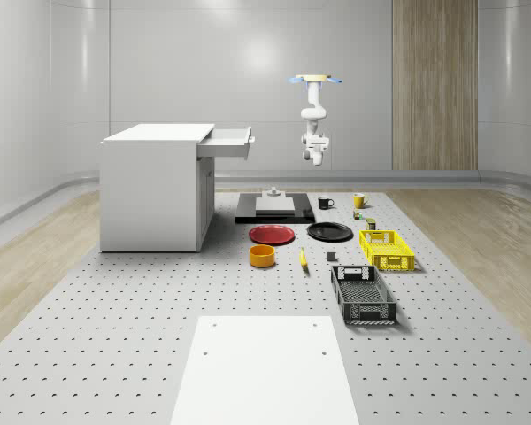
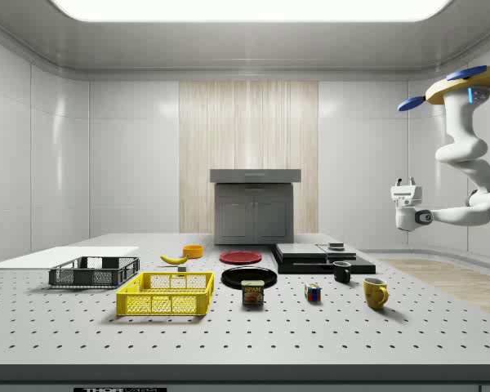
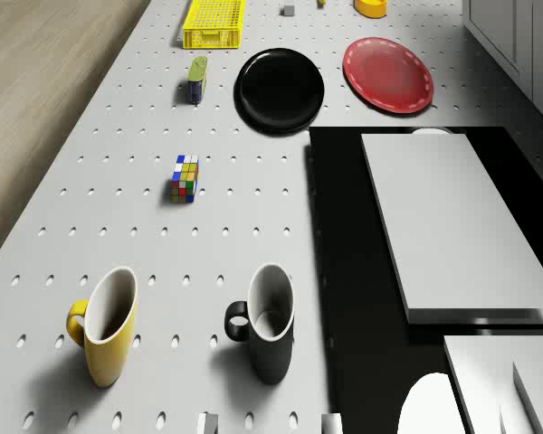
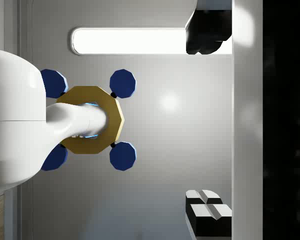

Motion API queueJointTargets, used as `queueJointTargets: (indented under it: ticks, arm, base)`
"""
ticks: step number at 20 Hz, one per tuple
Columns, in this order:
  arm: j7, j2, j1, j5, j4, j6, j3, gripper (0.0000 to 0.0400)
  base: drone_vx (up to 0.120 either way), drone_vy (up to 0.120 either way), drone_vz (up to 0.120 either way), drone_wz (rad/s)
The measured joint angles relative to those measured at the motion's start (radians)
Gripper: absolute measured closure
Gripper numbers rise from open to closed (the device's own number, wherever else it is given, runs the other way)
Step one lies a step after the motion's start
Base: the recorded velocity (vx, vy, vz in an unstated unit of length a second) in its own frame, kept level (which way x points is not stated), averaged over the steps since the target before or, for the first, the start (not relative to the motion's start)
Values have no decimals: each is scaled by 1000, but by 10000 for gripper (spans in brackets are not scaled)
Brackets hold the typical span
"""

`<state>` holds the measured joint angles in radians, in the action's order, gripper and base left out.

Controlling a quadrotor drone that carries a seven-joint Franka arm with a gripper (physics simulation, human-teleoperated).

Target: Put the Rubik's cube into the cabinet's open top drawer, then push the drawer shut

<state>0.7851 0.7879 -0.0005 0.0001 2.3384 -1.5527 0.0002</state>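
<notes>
The Rubik's cube lies on the perforated table, between a yellow mug and a tin can. The white cabinet stands at the whole-scene view's left, its top drawer pulled out. The drone hovers high over the far part of the table, near the mugs. Its arm hangs folded, and the gripper points upward, open and holding nothing, far above the cube. In the wrist view the two fingers stand wide apart against the ceiling and the drone's rotors.
A black mug, a black plate, a red plate and a black platform with a grey slab lie near the cube. A yellow basket, a black basket, an orange bowl and a banana sit nearer the front.
</notes>
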Motion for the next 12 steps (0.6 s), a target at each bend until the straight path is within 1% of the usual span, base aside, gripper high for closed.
queueJointTargets:
  ticks: [3, 6, 9, 12]
  arm:
    - [-1, -7, -2, 1, -63, 53, 1, 0]
    - [-2, -25, -3, 1, -128, 98, 1, 0]
    - [-2, -47, -4, 1, -189, 135, 2, 0]
    - [-2, -65, -4, 2, -236, 162, 3, 0]
  base:
    - [0, 0, 0, 0]
    - [0, 0, 0, 0]
    - [0, 0, 0, 0]
    - [0, 0, 0, 0]
